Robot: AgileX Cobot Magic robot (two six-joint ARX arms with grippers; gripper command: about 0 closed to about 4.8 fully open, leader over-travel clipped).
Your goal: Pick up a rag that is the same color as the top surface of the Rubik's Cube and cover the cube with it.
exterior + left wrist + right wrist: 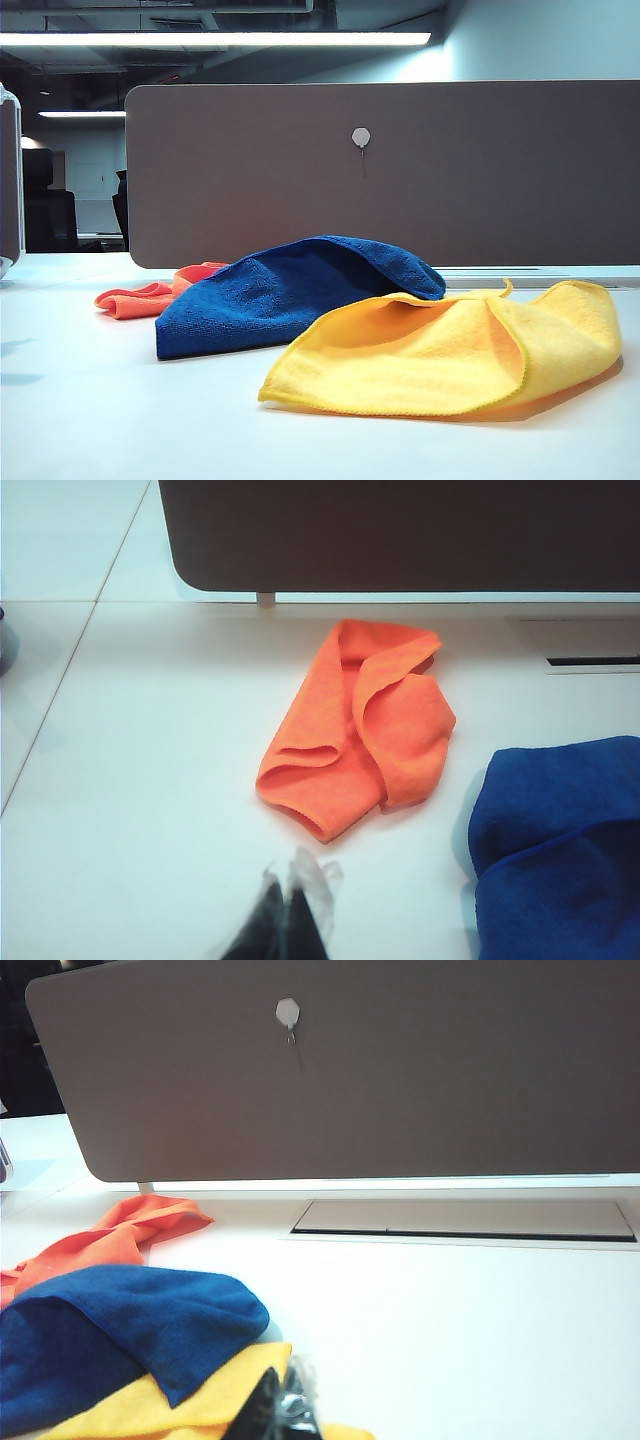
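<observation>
I work in an office: a white desk (90,400) runs up to a grey divider panel (400,170), with a cable hatch (465,1218) set in the desk, ceiling strip lights (215,38) overhead and a dark chair (45,205) behind.

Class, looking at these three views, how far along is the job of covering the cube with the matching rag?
Done, apparently: the blue rag lies humped on the table and no cube shows in any view, so it is probably covered. In hand: nothing; the left tool is shut and empty near the orange cloth, the right tool sits over the yellow cloth. Left: only confirming the cube underneath.
</observation>
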